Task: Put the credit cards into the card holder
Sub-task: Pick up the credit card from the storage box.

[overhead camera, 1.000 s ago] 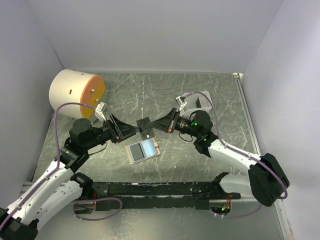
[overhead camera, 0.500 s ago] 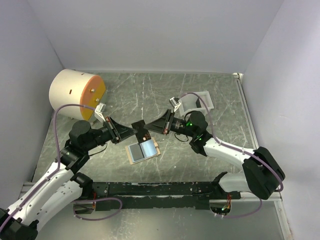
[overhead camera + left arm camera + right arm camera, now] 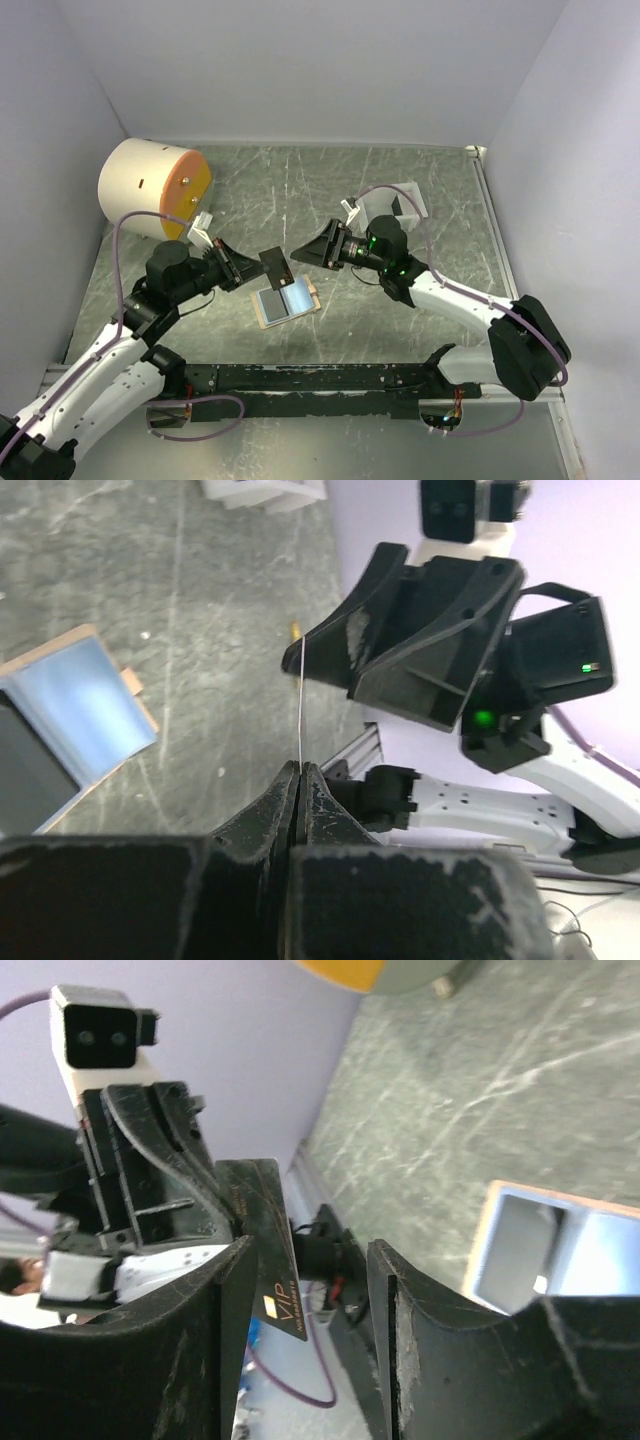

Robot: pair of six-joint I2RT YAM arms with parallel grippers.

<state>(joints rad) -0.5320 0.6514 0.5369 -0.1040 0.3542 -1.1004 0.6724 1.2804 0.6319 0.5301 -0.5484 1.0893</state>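
Observation:
A dark credit card hangs in the air above the table, and my left gripper is shut on its left edge. In the left wrist view the card shows edge-on as a thin line rising from the shut left gripper. My right gripper stands open just right of the card. In the right wrist view the card, marked VIP, lies close to the left finger of the right gripper. The tan card holder lies open on the table below, pale blue pockets up.
A white box-like tray with something dark inside stands at the back right, behind the right arm. A big cream cylinder with an orange face lies at the back left. Grey walls close the table on three sides.
My left gripper closed on the card's left edge. My right gripper, shut on the card before, has opened and drawn back slightly to the right. The card has moved a little left.

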